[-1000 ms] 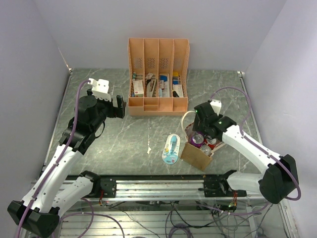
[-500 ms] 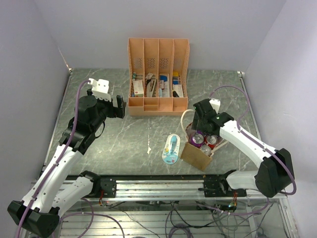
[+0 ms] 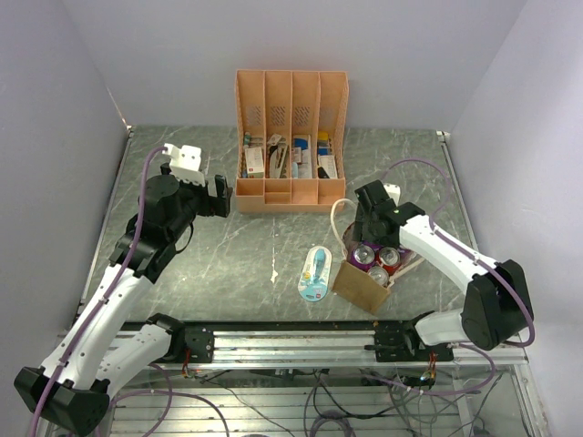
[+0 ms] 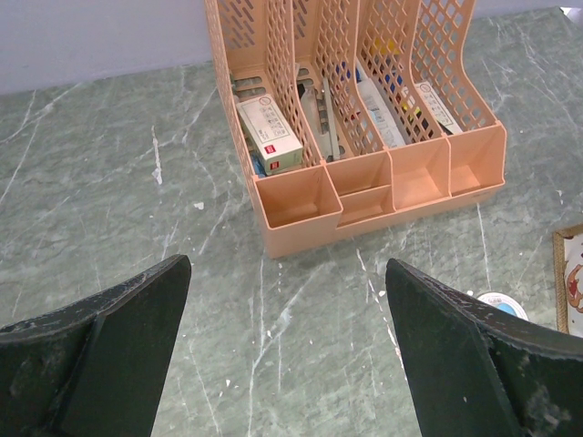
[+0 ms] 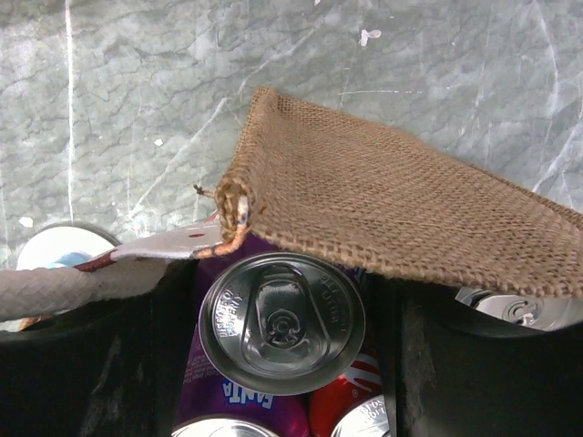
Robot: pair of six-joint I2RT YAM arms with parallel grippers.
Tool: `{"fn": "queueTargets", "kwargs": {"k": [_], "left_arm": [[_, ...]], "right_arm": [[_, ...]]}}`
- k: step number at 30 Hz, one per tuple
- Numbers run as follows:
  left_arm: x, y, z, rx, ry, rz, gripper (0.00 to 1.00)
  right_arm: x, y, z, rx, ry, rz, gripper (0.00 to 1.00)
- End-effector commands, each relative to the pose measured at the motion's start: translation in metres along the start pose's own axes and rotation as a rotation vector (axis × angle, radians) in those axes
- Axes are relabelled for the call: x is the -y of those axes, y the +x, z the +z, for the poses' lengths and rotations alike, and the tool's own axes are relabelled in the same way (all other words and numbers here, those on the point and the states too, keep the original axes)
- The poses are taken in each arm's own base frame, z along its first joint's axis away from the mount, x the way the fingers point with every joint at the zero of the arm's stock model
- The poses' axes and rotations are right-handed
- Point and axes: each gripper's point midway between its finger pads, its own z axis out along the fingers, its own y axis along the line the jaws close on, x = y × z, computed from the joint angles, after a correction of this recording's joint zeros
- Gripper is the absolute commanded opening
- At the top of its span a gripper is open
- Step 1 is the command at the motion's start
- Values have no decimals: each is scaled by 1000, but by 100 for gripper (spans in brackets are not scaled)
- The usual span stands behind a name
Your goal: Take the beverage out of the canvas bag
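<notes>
The canvas bag (image 3: 363, 286) stands open on the table right of centre, one cream handle (image 3: 338, 224) looping up. It holds at least four cans, among them a purple one and a red one. My right gripper (image 3: 369, 237) is open and reaches into the bag's mouth. In the right wrist view its fingers (image 5: 137, 364) stand on either side of the purple Fanta can (image 5: 281, 320), with the burlap wall (image 5: 392, 218) just beyond. I cannot tell whether they touch the can. My left gripper (image 3: 217, 197) is open and empty, held above the table far left of the bag.
An orange-tan slotted desk organizer (image 3: 291, 137) with small boxes stands at the back centre, also in the left wrist view (image 4: 364, 173). A white and blue oval package (image 3: 315, 271) lies just left of the bag. Walls close in the left and right sides.
My right gripper has moved down a little at the bag's mouth, around the purple can. The left arm has not moved.
</notes>
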Motion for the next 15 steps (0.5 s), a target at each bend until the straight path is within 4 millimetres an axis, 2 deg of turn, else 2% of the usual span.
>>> {"fn": "queueTargets", "kwargs": {"k": [1, 5, 7, 8, 10, 12, 15], "left_arm": [[0, -10, 0, 25, 6, -5, 98], [1, -10, 1, 26, 9, -6, 98], [1, -10, 1, 22, 13, -6, 98], [1, -10, 1, 21, 13, -6, 98], [1, -9, 2, 20, 13, -6, 98], [1, -9, 2, 19, 10, -6, 98], [0, -9, 2, 18, 5, -6, 98]], "right_arm": [[3, 16, 16, -66, 29, -15, 66], [0, 10, 8, -69, 14, -37, 52], [-4, 1, 1, -45, -13, -38, 29], [-5, -3, -4, -32, -30, -37, 23], [-7, -14, -16, -2, -49, -24, 20], [-10, -29, -30, 44, -72, -10, 10], [-11, -49, -52, 117, -110, 15, 7]]}}
